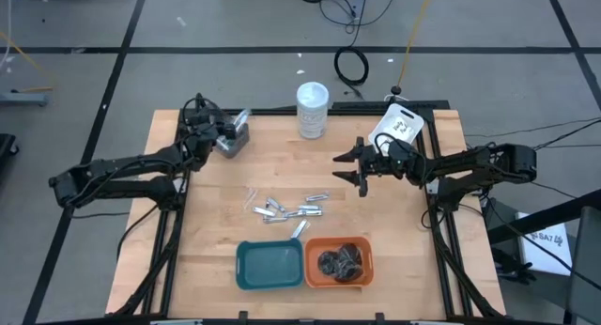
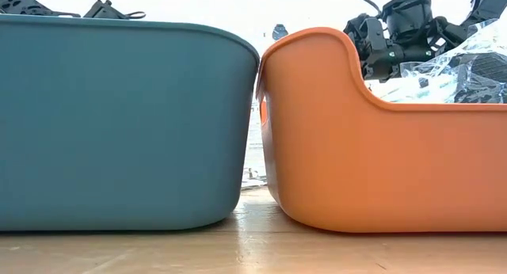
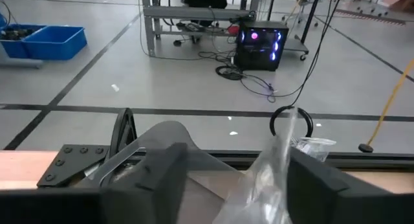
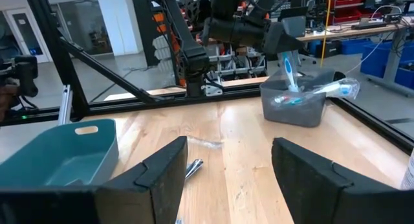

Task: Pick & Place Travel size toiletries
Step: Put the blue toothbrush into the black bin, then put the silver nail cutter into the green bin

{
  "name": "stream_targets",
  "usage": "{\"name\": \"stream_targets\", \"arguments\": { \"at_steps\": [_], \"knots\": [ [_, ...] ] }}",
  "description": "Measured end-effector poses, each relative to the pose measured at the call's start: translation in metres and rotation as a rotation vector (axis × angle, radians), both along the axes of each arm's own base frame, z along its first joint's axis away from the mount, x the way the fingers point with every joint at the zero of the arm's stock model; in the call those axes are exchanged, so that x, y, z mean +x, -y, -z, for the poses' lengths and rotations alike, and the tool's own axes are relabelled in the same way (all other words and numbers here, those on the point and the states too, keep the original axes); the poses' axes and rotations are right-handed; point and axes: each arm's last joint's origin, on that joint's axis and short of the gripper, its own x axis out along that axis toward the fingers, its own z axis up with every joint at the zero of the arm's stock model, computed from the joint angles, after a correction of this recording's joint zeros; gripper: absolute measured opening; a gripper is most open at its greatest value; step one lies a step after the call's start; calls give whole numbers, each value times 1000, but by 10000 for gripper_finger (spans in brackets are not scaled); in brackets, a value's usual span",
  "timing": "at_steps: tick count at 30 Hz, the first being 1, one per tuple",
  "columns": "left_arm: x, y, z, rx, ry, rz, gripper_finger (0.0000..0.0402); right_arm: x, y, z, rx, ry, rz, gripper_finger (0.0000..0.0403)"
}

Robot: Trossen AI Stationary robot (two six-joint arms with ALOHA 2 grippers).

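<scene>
Silver tubes (image 1: 286,209) lie scattered mid-table, just behind the teal tray (image 1: 269,264). Dark bundles (image 1: 340,261) sit in the orange tray (image 1: 362,274), half hidden by clear wrap. Left gripper (image 1: 228,130) hangs over a grey bin (image 1: 233,143) at the back left, fingers parted, contents hard to make out. Right gripper (image 1: 348,167) hovers spread, empty.

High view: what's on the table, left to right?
Left gripper over a grey bin → teal tray → white-lidded jar → orange tray → right gripper, open.
</scene>
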Motion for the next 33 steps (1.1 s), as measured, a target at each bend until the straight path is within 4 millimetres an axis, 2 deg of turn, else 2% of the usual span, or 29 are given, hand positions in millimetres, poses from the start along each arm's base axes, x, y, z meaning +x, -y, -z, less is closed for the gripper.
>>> {"name": "stream_targets", "arguments": {
  "at_steps": [5,10,16,26,29,33],
  "knots": [
    [-2,-5,-4,-27,84,-21,297,0,0,2,6,-19,0,213],
    [-5,-20,-25,-135,217,76,336,0,0,2,4,-21,0,213],
    [-10,-30,-54,-200,150,86,340,0,0,2,0,-20,0,212],
    [-20,-28,-106,-165,-55,-80,340,0,0,2,-5,-20,1,212],
    [-20,-26,-113,-171,-63,-60,340,0,0,2,-5,-17,1,212],
    [-9,-18,-112,-238,2,99,340,1,-4,3,0,-30,-13,212]
  ]
}}
